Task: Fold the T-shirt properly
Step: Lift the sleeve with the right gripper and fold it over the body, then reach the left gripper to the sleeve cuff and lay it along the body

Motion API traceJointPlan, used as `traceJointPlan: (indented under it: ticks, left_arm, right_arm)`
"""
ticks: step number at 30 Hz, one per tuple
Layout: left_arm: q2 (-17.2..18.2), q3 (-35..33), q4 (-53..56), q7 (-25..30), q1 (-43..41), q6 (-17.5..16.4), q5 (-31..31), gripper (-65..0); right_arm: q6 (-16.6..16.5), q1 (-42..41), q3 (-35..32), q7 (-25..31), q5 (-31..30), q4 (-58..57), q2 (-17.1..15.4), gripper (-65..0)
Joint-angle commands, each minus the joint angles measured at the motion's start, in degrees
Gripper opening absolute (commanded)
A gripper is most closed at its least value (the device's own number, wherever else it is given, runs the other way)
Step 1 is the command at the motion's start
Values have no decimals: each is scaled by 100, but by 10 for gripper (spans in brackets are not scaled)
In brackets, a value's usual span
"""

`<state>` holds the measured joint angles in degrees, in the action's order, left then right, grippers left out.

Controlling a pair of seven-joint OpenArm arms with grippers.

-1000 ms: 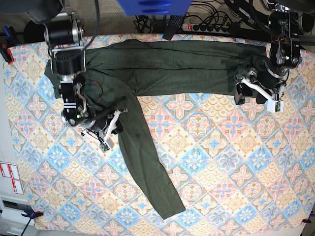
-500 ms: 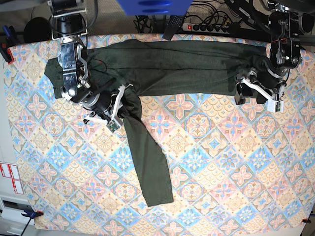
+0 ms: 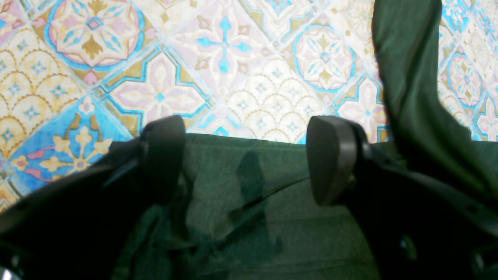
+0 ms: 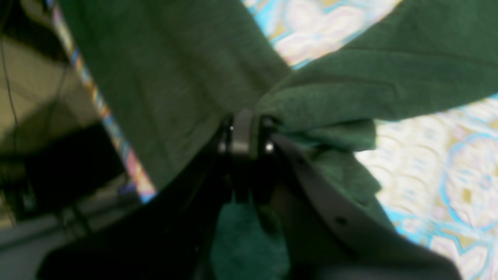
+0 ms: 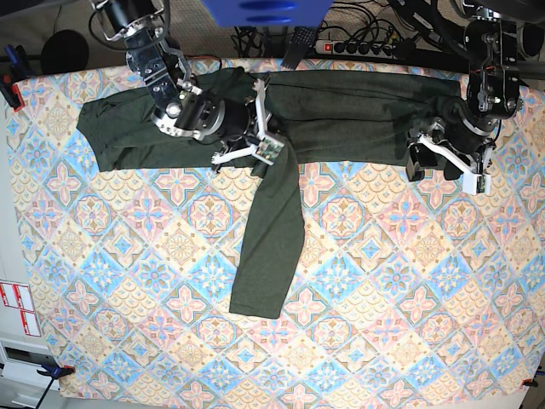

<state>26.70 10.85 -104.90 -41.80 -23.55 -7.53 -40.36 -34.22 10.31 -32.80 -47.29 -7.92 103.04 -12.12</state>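
The dark olive T-shirt [image 5: 358,111] lies stretched along the far side of the table. My right gripper [image 5: 274,153] is shut on one long sleeve [image 5: 268,247] near its shoulder end, over the shirt's lower edge. The rest of that sleeve trails toward the table's front. In the right wrist view the shut jaws [image 4: 243,132] pinch bunched green fabric [image 4: 330,101]. My left gripper [image 5: 433,164] hovers open at the shirt's right end. Its fingers [image 3: 330,155] straddle the fabric edge [image 3: 241,186] and hold nothing. The trailing sleeve [image 3: 408,77] shows at the upper right.
A patterned tablecloth [image 5: 383,281] covers the table. A power strip [image 5: 358,47] and cables lie beyond the far edge, beside a blue object [image 5: 264,10]. Clamps sit at the left edge [image 5: 10,89] and the front left corner [image 5: 51,368].
My right arm carried the sleeve from the left side up and rightward onto the shirt's body, and the sleeve's free end swung toward the middle. The left arm stayed still.
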Motion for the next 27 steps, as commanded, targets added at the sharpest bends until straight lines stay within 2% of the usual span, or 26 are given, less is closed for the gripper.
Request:
traceJointPlan:
  ticks: [1, 3, 6, 10, 12, 15, 21, 27]
  left_arm:
    - [86, 44, -81, 114, 21, -16, -21, -171]
    - [86, 44, -81, 114, 12, -16, -21, -171]
    - [86, 27, -81, 114, 3, -16, -21, -171]
    - [86, 27, -99, 114, 30, -16, -21, -171]
    - [86, 27, -108, 114, 39, -16, -30, -171]
    - [77, -8, -99, 114, 302, -16, -56, -171]
    - [69, -685, -55, 114, 1164, -7, -12, -171]
    - [-415, -1512, 1079, -193, 2483, -7, -4, -172]
  right_arm:
    - [-2, -42, -171, 127, -109, 91, -14, -638]
    - [-2, -50, -373, 118, -91, 74, -76, -622]
    - [-2, -50, -435, 56, -91, 74, -76, -560]
    - [-2, -121, -399, -586, -82, 126, -76, -456]
    - [-2, -288, -435, -779, -82, 170, -76, -423]
    - [15, -384, -285, -770, -82, 214, -76, -414]
    - [15, -358, 814, -559, -82, 223, -76, -414]
    - [15, -156, 1579, -533, -82, 496, -67, -414]
